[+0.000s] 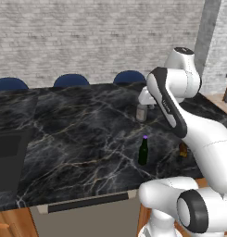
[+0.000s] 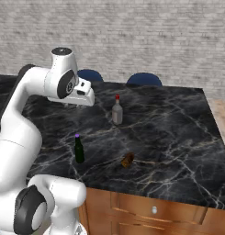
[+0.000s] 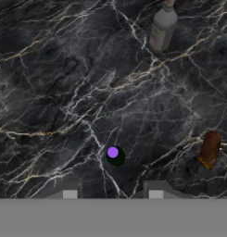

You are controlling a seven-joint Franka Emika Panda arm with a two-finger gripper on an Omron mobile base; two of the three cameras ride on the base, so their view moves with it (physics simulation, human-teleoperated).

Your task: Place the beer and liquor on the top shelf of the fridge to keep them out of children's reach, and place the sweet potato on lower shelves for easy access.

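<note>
1. Standing upright on the counter (image 2: pixel 178 133), a slab of black marble veined in white and gold, are two bottles with no label or writing I can read on either.
2. The beer (image 2: pixel 79 149) is a slim, dark green glass bottle with a narrow neck and a small purple cap; it stands near the front edge, to the left.
3. The liquor (image 2: pixel 117 111) is broader, greyish and translucent, with sloped shoulders, a thin neck and a red cap (it sits farther back, well apart from the beer).
4. The sweet potato (image 2: pixel 127 160), a small reddish-brown oblong lump, lies on the marble near the front edge, to the right of the beer and apart from it.
5. The gripper (image 3: pixel 113 193) hangs above the counter, looking straight down on the beer's purple cap; its two dark tips stand apart with bare marble between them, holding nothing.
6. Beyond the far edge show rounded blue chair backs (image 2: pixel 143 79), and behind them a pale grey brick wall (image 2: pixel 146 36).
7. Below the front edge runs warm brown wood cabinetry (image 2: pixel 146 209) with a small round knob.
</note>
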